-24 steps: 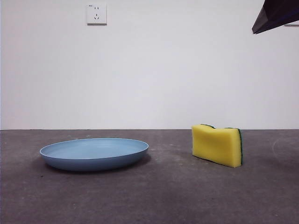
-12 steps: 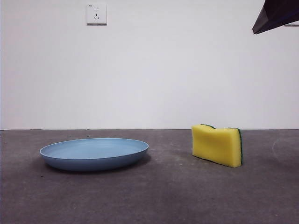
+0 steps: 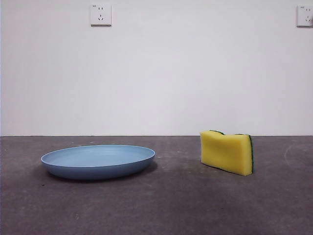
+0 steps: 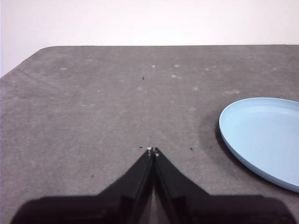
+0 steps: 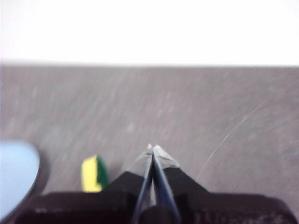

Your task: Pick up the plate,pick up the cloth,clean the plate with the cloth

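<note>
The light-blue plate (image 3: 98, 161) lies flat on the dark grey table at the left of the front view. The cloth, a yellow sponge with a green scouring face (image 3: 227, 152), stands on its edge at the right. My left gripper (image 4: 153, 150) is shut and empty, held above the table beside the plate (image 4: 261, 135), apart from it. My right gripper (image 5: 152, 148) is shut and empty, above the table; the sponge (image 5: 94, 174) and the plate's edge (image 5: 16, 170) show blurred below it. Neither arm shows in the front view.
The table (image 3: 186, 205) runs back to a white wall with a socket (image 3: 100, 14) and a second socket (image 3: 304, 15) at the top right. The table's rounded corner (image 4: 42, 51) shows in the left wrist view.
The black arm tip at the top right corner of the front view has left the picture, uncovering the second wall socket. The plate and the sponge have not moved.
</note>
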